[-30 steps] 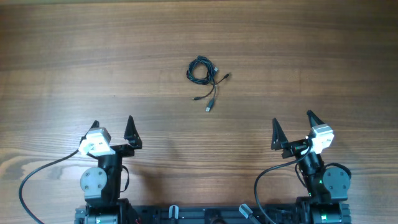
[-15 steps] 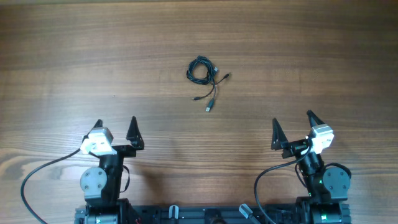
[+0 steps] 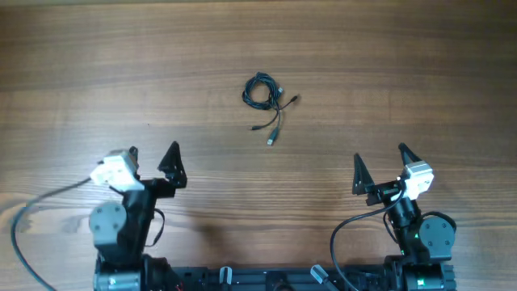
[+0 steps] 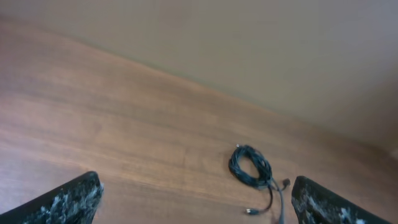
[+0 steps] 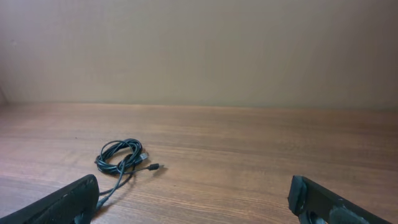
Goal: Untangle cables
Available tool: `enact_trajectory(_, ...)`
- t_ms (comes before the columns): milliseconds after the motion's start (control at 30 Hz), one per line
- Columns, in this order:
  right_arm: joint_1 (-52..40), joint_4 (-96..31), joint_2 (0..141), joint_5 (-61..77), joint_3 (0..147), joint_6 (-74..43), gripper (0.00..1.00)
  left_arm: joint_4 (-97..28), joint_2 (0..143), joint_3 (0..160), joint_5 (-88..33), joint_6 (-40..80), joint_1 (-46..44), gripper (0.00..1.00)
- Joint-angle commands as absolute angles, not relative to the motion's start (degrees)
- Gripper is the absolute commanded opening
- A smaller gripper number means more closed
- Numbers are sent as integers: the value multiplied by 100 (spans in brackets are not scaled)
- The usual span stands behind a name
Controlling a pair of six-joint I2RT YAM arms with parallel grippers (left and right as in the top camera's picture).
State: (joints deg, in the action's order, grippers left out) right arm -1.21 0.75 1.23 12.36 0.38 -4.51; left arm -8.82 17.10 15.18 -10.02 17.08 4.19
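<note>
The cables [image 3: 263,92] lie as a small black coiled bunch on the wooden table, centre far, with plug-tipped ends trailing toward me. They also show in the left wrist view [image 4: 250,168] and in the right wrist view [image 5: 119,157]. My left gripper [image 3: 152,156] is open and empty, near the front left, well short of the cables. Its fingers frame the left wrist view [image 4: 199,202]. My right gripper [image 3: 380,166] is open and empty at the front right, its fingers at the edges of the right wrist view [image 5: 196,199].
The wooden table [image 3: 404,81] spreads around the cables. Thick black arm wires [image 3: 32,218] loop at the front left and front right near the arm bases. A plain beige wall [image 5: 199,50] stands behind the table's far edge.
My left arm has swung and tilted leftward, its wrist camera housing shifting left and up. The right arm and the cables have not moved.
</note>
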Motion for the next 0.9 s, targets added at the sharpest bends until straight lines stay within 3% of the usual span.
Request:
enact_trajectory(0, -143, 89, 82, 1179, 30, -486, 100, -867, 2910, 2322, -1264, 1717, 386, 100)
enact_trajectory(133, -143, 89, 82, 1179, 30, -489, 100, -913, 4504, 3503, -1306, 1717, 75, 100)
enact_trajectory(333, -143, 89, 82, 1179, 30, -489, 100, -1103, 6401, 4604, -845, 1719, -1234, 100)
enact_trajectory(467, -143, 89, 82, 1179, 30, -486, 100, 38, 7050, 4663, -696, 1710, -1739, 100)
enact_trajectory(700, -143, 86, 82, 1179, 30, -489, 100, 1439, 8071, 4678, -639, 1739, -1852, 100)
enact_trajectory(767, -143, 86, 82, 1179, 30, -486, 100, 773, 8510, 5168, -331, 2038, -1855, 99)
enact_trajectory(867, -143, 89, 82, 1179, 30, -489, 100, -322, 9277, 6320, -285, 1761, -1861, 87)
